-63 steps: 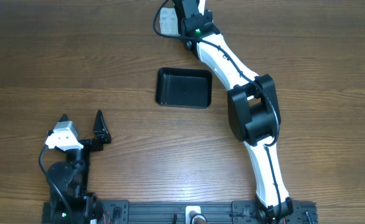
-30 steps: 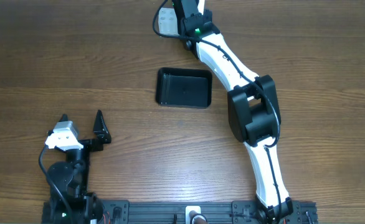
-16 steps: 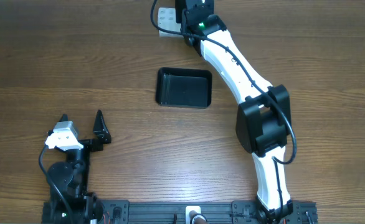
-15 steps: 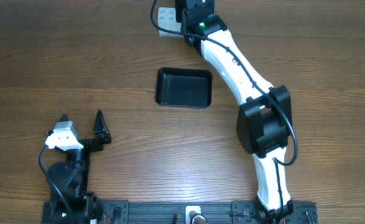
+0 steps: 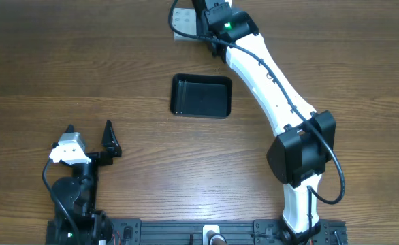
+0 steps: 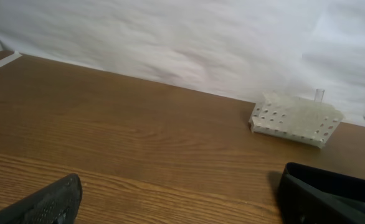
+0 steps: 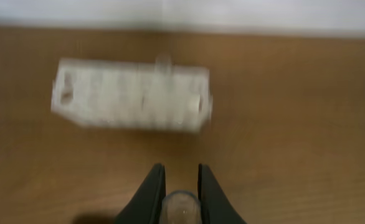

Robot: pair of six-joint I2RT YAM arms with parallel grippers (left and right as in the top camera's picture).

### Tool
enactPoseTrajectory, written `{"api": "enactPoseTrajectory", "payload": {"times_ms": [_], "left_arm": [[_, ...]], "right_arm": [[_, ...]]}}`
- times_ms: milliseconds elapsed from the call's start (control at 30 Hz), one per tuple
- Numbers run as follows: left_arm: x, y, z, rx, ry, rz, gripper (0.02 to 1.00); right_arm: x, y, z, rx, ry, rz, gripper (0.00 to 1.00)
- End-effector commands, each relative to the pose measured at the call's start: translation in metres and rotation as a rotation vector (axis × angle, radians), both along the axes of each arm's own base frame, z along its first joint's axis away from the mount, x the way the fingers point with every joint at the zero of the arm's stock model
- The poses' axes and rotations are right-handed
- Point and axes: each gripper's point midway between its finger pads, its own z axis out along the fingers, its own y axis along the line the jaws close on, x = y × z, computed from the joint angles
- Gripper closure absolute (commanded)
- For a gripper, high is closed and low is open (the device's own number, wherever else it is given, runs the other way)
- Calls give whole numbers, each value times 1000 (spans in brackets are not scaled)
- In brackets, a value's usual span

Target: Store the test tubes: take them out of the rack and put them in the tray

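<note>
The white perforated rack (image 7: 129, 93) stands at the table's far edge, with one clear tube (image 7: 164, 62) upright in it. My right gripper (image 7: 180, 173) hangs a little back from the rack, shut on a clear test tube (image 7: 181, 206) between its fingers. Seen from above, the rack (image 5: 181, 19) lies beside the right wrist, and the black tray (image 5: 201, 96) sits nearer, at the table's middle, with nothing visible in it. My left gripper (image 5: 88, 127) rests open at the near left, far from both. From the left wrist, the rack (image 6: 294, 118) and its tube (image 6: 319, 94) stand far off.
A white backdrop (image 6: 182, 43) rises just behind the rack at the table's far edge. The right arm (image 5: 274, 88) stretches over the table to the right of the tray. Bare wood (image 5: 84, 61) spreads left of the tray.
The right arm has lifted its gripper, its elbow swinging down and to the right, while the wrist shifted slightly right beside the rack. The left arm has stayed still.
</note>
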Motion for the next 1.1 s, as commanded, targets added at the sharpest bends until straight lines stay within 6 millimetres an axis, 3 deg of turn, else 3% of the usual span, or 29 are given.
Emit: {"api": "enactPoseTrajectory", "payload": {"times_ms": [33, 233, 467, 733, 900, 1100], "left_arm": [[0, -1, -2, 13, 3, -10, 23], [0, -1, -2, 13, 3, -10, 20], [0, -1, -2, 13, 3, -10, 23], [0, -1, -2, 13, 3, -10, 23], [0, -1, -2, 13, 3, -10, 23], [0, -1, -2, 13, 3, -10, 23]], "right_arm": [[-32, 21, -1, 99, 103, 10, 996], [-68, 32, -27, 123, 295, 72, 989], [-101, 26, -45, 104, 459, 83, 991], [-129, 27, -68, 116, 630, 95, 991], [-135, 24, -80, 136, 701, 84, 991], [-127, 21, -82, 206, 711, 71, 989]]}}
